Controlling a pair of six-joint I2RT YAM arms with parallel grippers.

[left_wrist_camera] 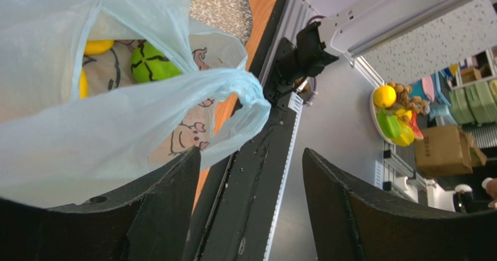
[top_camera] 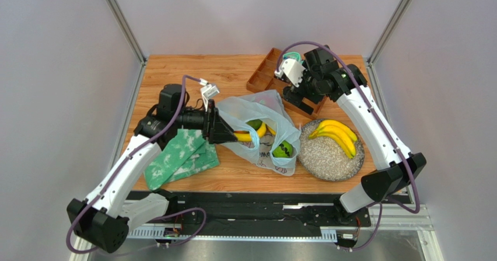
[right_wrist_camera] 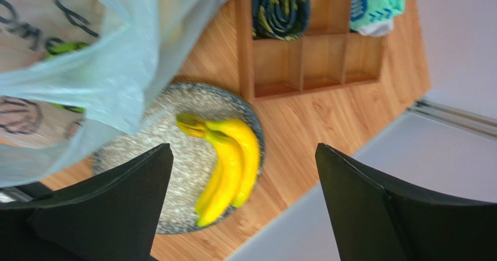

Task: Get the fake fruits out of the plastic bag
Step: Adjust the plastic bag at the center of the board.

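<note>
Desk of orange-brown wood carries everything. The plastic bag is the largest thing on it, a pale-blue crinkled film lying at the middle with its mouth gaping upward and its right side reaching the plate's rim. To its left lies a folded green-and-white mottled cloth, partly under the left arm. The speckled grey plate sits toward the right near edge. A wooden tray with compartments stands at the back, behind bag and plate.

The left claw is at the bag's left rim with its two fingers spread wide. In its wrist view the film hangs just beyond one finger, and whether it touches cannot be told, but nothing is pinched between them. The right claw hangs over the tray's near end behind the bag, fingers fully apart and holding nothing.

The banana bunch lies on the plate, out of the bag. Inside the bag sit a yellow fruit and a green fruit
</note>
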